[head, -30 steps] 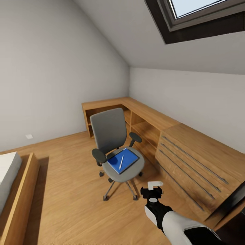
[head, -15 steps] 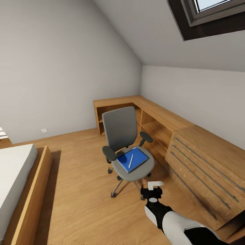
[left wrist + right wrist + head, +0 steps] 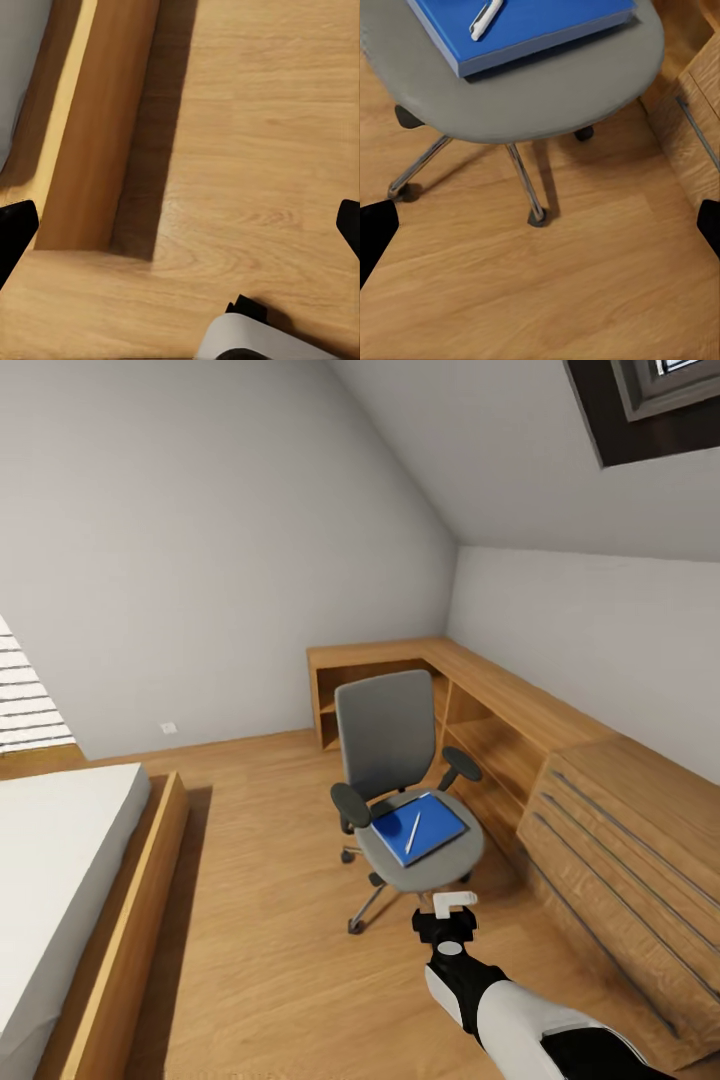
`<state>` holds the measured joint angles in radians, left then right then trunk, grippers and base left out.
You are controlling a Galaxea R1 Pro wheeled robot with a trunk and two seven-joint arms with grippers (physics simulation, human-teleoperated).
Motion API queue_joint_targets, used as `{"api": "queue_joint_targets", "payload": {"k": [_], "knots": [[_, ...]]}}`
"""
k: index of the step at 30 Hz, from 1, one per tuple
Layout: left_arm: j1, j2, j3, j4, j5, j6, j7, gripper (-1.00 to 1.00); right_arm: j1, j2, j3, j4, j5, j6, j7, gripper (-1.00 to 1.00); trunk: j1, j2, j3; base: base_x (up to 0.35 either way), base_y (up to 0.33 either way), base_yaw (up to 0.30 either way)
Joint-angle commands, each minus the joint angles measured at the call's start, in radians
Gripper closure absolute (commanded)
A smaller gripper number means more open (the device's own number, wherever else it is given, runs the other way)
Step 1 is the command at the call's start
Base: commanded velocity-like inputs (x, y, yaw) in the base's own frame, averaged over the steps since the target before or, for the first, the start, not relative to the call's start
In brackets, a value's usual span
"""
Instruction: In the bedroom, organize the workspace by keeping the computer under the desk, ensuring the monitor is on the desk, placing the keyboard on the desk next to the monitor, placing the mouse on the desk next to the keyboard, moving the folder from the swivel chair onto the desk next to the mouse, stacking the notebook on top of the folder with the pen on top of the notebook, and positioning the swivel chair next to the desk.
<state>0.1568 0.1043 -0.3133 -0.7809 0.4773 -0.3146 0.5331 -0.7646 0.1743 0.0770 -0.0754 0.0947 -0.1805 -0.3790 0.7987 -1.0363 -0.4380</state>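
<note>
The right gripper (image 3: 446,932) hangs empty over the floor just short of the chair (image 3: 400,785), its fingers spread wide, as the dark tips at the right wrist view's edges suggest, likely readied for a pick. The left gripper's tips sit equally far apart, above floor beside the bed (image 3: 82,135). On the seat lies the blue folder (image 3: 525,26) with the pen (image 3: 485,16) on top; the desk (image 3: 520,710) stands just behind.

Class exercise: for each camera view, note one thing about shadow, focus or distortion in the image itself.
Head view: the walls splay toward the edges like a wide lens, and the swivel chair is sharp. Left wrist view: a dark shadow band runs on the floor beside the bed frame. Right wrist view: the chair legs cast soft shadows, and the pen looks crisp.
</note>
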Motion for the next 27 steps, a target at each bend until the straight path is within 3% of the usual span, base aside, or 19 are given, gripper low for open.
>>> {"api": "queue_joint_targets", "payload": {"k": [1,8,24,27], "knots": [[0.000,0.002,-0.007,-0.001,0.011,-0.006,0.005,-1.00,-0.001,0.000,0.007,0.001,0.007,0.001,-0.008,-1.00,0.000,-0.001,-0.002,0.000,0.000,0.218],[0.000,-0.001,-0.011,-0.003,0.006,-0.009,0.005,-1.00,-0.001,0.000,0.007,0.002,0.013,-0.012,-0.008,-1.00,0.000,-0.001,-0.005,0.000,0.000,0.139],[0.000,-0.026,-0.050,-0.013,-0.010,-0.021,0.012,-1.00,-0.001,0.000,0.005,0.002,0.016,-0.047,-0.008,-1.00,0.000,-0.001,-0.006,0.000,0.000,0.009],[0.000,-0.029,-0.050,-0.014,-0.006,-0.021,0.008,-1.00,-0.001,0.000,0.006,0.003,0.016,-0.056,-0.008,-1.00,0.012,-0.022,-0.015,0.000,0.000,0.000]]}}
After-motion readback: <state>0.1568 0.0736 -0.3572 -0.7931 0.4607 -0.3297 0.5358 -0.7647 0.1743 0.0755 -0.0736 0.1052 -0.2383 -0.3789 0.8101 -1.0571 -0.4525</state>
